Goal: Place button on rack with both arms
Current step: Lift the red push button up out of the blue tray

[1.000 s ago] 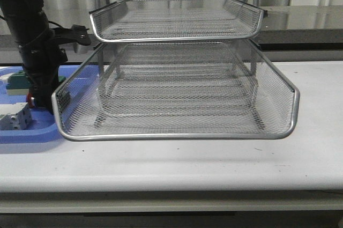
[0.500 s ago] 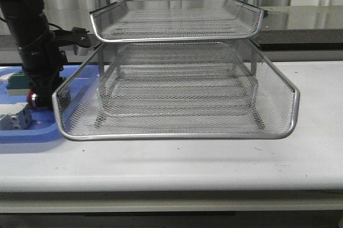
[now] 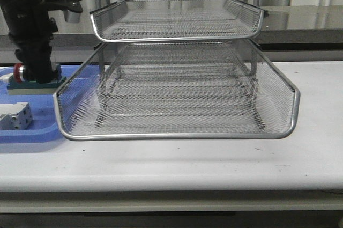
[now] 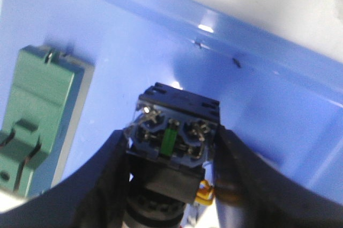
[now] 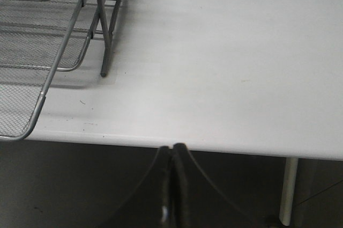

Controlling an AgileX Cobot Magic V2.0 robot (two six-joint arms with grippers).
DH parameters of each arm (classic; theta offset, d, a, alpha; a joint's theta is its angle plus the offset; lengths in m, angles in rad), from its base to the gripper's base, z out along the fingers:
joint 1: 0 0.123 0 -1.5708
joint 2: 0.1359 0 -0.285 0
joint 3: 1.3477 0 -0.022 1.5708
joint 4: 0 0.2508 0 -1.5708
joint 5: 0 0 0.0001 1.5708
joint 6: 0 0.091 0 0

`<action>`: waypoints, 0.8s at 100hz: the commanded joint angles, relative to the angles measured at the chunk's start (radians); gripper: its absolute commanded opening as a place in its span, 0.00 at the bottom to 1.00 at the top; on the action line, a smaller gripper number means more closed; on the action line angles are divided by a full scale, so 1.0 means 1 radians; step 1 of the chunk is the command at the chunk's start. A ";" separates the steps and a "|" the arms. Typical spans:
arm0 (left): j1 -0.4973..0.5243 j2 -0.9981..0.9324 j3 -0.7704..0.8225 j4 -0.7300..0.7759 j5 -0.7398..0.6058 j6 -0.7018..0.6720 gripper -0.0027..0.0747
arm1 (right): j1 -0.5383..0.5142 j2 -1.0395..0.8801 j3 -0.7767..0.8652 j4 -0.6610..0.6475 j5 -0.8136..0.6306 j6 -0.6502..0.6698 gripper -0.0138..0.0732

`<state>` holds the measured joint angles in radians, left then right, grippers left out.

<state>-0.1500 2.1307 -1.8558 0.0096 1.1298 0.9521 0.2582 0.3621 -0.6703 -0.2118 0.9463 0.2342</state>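
Aloft already, the left claw [image 4: 171, 185] pinches the button [image 4: 172, 137] above the blue tray [image 3: 32, 131]. Right claw [image 5: 172, 185] is pressed together; the rack [image 3: 177, 88] awaits.

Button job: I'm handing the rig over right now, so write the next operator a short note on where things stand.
Left claw: shut on the button, held above the blue tray; its red head shows beside the arm in the front view.
Right claw: shut, holding nothing, near the table's edge, beside the rack.
Green block is in the blue tray.
Done: button picked up.
Left: carry it to the rack and place it on a tier.
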 commanded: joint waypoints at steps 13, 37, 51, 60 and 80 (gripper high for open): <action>0.021 -0.156 -0.038 -0.010 0.105 -0.006 0.07 | -0.002 0.004 -0.030 -0.023 -0.067 0.002 0.08; 0.021 -0.275 -0.038 -0.044 0.137 -0.041 0.07 | -0.002 0.004 -0.030 -0.023 -0.067 0.002 0.08; 0.021 -0.349 -0.038 -0.108 0.137 -0.064 0.07 | -0.002 0.004 -0.030 -0.023 -0.067 0.002 0.08; 0.003 -0.396 -0.034 -0.106 0.137 -0.090 0.07 | -0.002 0.004 -0.030 -0.023 -0.067 0.002 0.08; -0.083 -0.510 0.070 -0.104 0.137 -0.090 0.07 | -0.002 0.004 -0.030 -0.023 -0.067 0.002 0.08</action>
<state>-0.1878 1.7141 -1.8043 -0.0753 1.2524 0.8729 0.2582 0.3621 -0.6703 -0.2118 0.9463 0.2342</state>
